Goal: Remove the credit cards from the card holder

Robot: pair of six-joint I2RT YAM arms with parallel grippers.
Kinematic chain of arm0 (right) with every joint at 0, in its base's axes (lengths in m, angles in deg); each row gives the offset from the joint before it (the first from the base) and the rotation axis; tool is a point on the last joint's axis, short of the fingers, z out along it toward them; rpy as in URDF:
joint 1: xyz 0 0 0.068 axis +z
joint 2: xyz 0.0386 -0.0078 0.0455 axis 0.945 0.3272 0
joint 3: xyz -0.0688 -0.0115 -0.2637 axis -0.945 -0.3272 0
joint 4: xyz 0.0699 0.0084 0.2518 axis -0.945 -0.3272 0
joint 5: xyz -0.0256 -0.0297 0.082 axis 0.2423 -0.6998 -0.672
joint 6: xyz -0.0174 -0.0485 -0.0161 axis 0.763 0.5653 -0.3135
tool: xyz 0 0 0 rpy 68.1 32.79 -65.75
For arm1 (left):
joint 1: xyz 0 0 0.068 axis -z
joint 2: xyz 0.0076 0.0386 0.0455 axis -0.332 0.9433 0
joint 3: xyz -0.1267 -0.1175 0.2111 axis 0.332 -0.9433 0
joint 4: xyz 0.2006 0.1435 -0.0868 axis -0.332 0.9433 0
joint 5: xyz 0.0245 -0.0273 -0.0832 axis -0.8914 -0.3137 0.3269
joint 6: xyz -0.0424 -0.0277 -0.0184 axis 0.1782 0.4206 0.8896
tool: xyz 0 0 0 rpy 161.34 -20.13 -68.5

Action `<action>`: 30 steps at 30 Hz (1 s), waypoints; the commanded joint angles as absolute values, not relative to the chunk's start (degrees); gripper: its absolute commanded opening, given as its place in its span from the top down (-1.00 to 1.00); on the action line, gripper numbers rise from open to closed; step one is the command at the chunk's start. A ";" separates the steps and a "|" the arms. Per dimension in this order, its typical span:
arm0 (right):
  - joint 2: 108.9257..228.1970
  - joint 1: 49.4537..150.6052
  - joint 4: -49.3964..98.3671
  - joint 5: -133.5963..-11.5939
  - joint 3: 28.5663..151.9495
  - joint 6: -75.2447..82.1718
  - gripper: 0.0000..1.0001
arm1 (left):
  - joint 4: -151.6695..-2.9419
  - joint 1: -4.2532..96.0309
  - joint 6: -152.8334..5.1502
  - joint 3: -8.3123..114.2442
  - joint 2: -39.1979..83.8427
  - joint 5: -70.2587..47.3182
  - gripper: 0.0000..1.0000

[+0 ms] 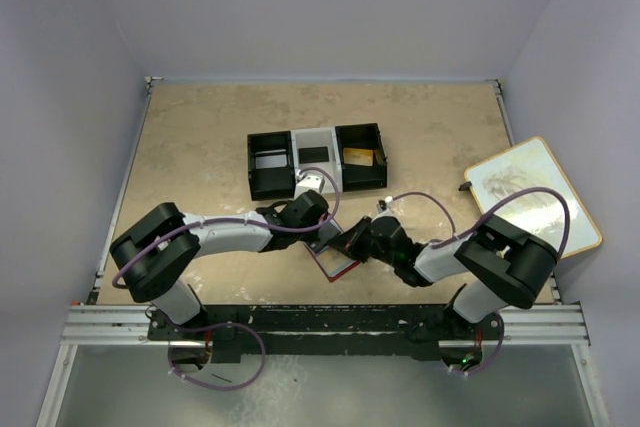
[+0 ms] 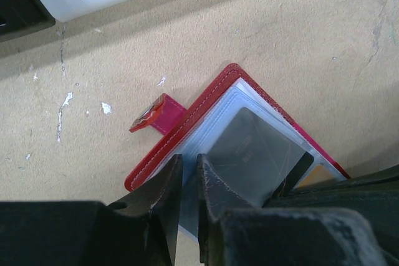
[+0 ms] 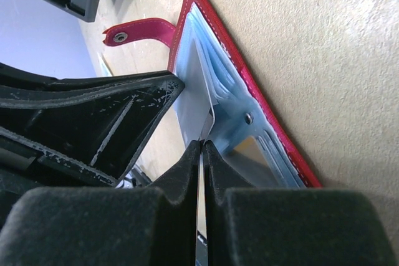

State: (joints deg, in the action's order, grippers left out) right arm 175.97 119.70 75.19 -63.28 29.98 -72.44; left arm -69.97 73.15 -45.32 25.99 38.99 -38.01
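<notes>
The card holder [image 1: 335, 269] is laid open on the table [image 1: 200, 147], near its front edge, between the two grippers and just in front of the three-compartment tray [image 1: 270, 190]. Its snap strap [image 3: 140, 31] is stretched outward on the tabletop. A dark card [image 2: 249, 154] is seen under a clear sleeve. The left gripper [image 2: 189, 166] is set over the holder's red-bordered edge, its jaws drawn almost together, only a slit being left; whether anything is gripped cannot be told. The right gripper [image 3: 201, 147] is closed tight on a thin leaf [image 3: 194, 98] raised from the sleeves; whether that is a card or a sleeve cannot be told. A framed board [image 1: 530, 197] is seen at the table's right side.
</notes>
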 commanded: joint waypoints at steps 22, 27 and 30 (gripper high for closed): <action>168.12 119.59 70.15 -64.61 26.71 -70.35 0.87 | -64.72 73.59 -44.16 24.29 37.58 -38.79 0.68; 171.84 119.23 73.21 -66.71 27.76 -69.58 0.86 | -64.70 73.59 -44.20 25.31 32.54 -37.41 0.57; 174.88 118.62 77.44 -68.03 27.38 -70.11 0.87 | -65.60 73.61 -44.20 25.71 29.76 -34.75 0.49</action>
State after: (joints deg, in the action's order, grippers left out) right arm 171.97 119.30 72.28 -66.12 27.22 -70.98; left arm -65.36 73.21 -44.45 25.07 34.77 -37.69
